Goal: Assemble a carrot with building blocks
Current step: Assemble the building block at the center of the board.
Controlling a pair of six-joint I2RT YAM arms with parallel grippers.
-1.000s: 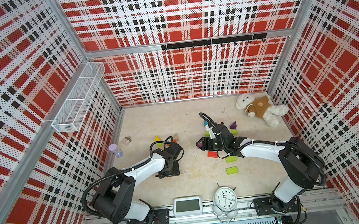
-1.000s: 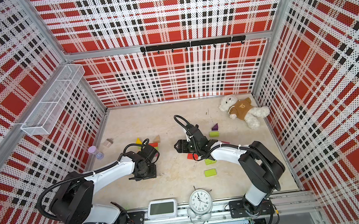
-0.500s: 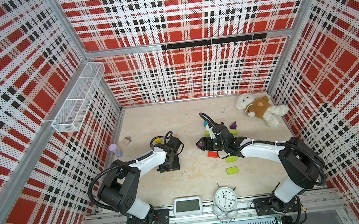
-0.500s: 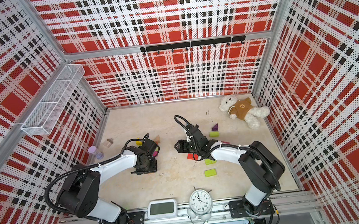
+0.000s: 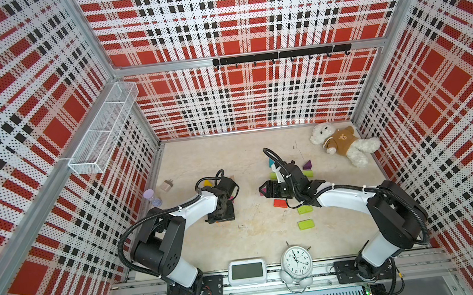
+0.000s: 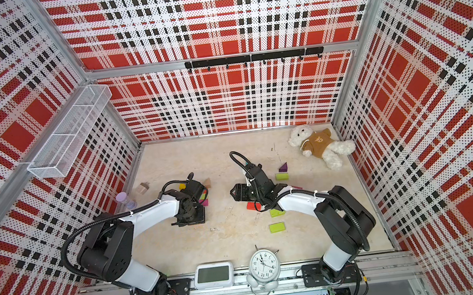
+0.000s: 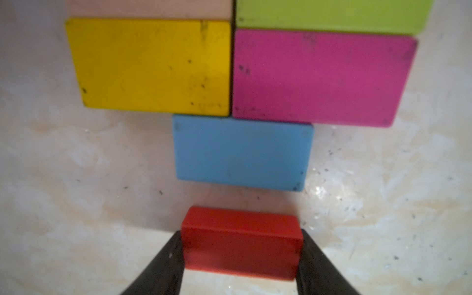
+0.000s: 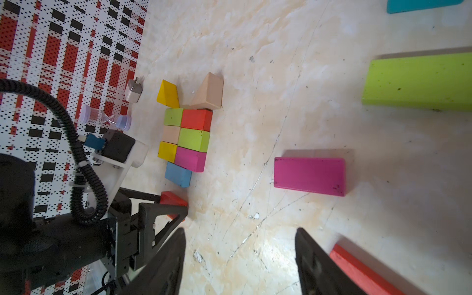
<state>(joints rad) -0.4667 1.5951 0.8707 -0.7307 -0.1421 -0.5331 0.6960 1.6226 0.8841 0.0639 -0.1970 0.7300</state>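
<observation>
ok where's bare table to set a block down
Bare: the back strip along the rear wall, beside the teddy bear; the front stretch behind the digital clock and alarm clock. Crowded: block assembly at the left gripper and its red block, loose blocks around the right gripper.

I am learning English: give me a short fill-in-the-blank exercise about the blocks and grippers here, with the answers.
The left gripper is shut on the ___.
The right gripper is ___ and empty.
The blue block touches the yellow block and the ___.
Missing words: red block; open; magenta block.
</observation>
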